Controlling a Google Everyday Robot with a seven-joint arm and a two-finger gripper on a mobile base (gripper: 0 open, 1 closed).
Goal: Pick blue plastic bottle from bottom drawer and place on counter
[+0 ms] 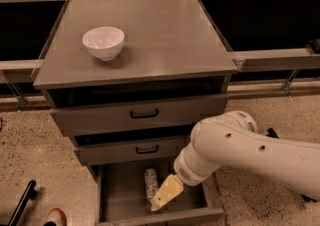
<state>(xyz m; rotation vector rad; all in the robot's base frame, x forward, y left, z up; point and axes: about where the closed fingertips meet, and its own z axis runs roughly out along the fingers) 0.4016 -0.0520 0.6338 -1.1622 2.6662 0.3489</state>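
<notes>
The blue plastic bottle lies lengthwise on the floor of the open bottom drawer, cap end toward the drawer's front. My gripper, a yellowish wedge at the end of the white arm, reaches down into the drawer. It sits just right of the bottle's near end and partly overlaps it. I cannot tell whether it touches the bottle. The counter is the grey cabinet top above.
A white bowl stands on the counter's left side. Two upper drawers with black handles sit slightly open. A black bar and a red-and-white object lie on the speckled floor at the left. Rails run behind the cabinet.
</notes>
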